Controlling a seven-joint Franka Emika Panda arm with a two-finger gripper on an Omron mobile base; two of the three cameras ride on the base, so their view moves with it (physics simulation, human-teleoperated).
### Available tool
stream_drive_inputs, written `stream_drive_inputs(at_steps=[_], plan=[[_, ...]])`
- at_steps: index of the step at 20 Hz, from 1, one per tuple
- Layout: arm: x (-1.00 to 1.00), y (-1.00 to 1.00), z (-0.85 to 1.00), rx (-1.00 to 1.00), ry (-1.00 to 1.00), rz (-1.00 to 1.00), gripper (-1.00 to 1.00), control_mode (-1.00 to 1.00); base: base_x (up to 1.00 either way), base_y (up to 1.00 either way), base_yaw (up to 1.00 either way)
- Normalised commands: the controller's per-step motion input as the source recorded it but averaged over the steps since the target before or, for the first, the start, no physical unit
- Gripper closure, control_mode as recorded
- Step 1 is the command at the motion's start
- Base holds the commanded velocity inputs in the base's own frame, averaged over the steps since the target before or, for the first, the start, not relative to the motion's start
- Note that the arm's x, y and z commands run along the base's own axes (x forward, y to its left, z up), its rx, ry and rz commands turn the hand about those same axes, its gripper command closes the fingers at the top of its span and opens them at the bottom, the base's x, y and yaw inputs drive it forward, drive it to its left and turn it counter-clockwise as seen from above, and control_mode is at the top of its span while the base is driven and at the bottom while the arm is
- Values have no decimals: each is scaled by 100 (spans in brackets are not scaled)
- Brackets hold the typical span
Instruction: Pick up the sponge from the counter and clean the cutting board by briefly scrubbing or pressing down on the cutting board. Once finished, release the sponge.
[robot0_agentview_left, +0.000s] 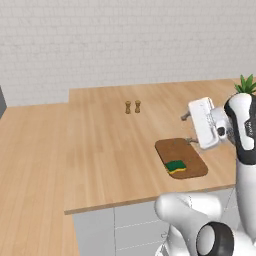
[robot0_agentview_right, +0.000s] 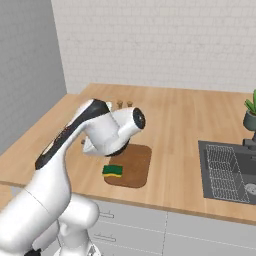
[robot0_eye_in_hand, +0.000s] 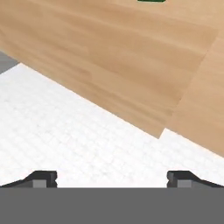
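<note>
A kitchen is indicated by the wood-plank counter (robot0_agentview_right: 190, 125) over grey cabinet fronts (robot0_agentview_right: 200, 232), a sink (robot0_agentview_right: 227, 172) and a white tiled wall (robot0_agentview_left: 125, 40)

Light wood counter (robot0_agentview_left: 110, 150) carries the cutting board (robot0_agentview_left: 192, 155), two small shakers (robot0_agentview_left: 132, 107) and a sink (robot0_agentview_right: 227, 172)

Green-yellow sponge (robot0_agentview_left: 176, 167) flat on cutting board (robot0_agentview_left: 187, 151)

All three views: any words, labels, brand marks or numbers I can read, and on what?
None can be read.
The cutting board, sponge, counter and tiled wall carry no text.
A faint dark mark on the arm is too blurred to read.
</note>
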Motion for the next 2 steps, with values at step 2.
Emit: stream_drive_inputs(at_steps=[2], plan=[[-34,8,100,0,-26,19,-100,-100,0,0,0]])
